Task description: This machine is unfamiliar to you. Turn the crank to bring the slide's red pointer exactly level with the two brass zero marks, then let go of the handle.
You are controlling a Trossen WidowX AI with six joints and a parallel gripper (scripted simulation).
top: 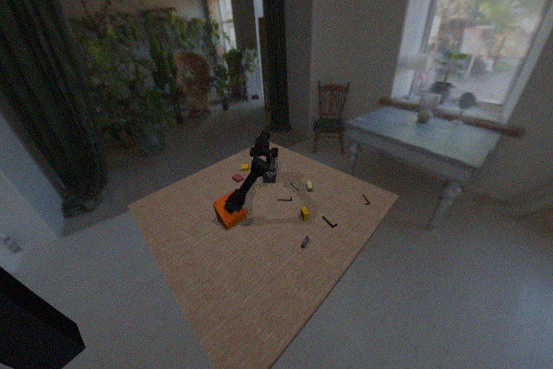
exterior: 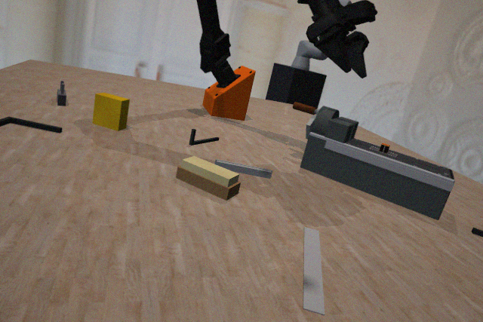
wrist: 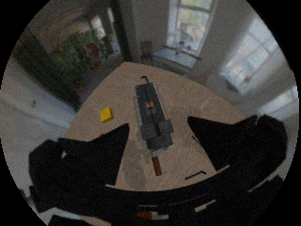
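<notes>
The grey machine (top: pixel 267 177) (exterior: pixel 374 179) (wrist: pixel 160 139) stands on the table. Its brown crank handle (exterior: pixel 304 107) (wrist: pixel 157 166) sticks out from the gear-housing end, with nothing touching it. The small orange-red pointer (exterior: pixel 385 145) (wrist: pixel 150 105) shows on the machine's top, about midway along. The brass zero marks are too small to make out, so I cannot tell whether the pointer is level with them. My gripper (exterior: pixel 355 73) (wrist: pixel 158 122) is open and empty, raised above the machine and clear of the handle.
A yellow block (top: pixel 244 167) (wrist: pixel 106 114) and a red block (top: pixel 238 177) lie near the machine. Elsewhere are another yellow block (top: pixel 304 213) (exterior: pixel 110 111), a two-tone block (top: pixel 308 186) (exterior: pixel 206 179), a grey bar (exterior: pixel 244 168), a pale strip (exterior: pixel 313 271) and several black hex keys.
</notes>
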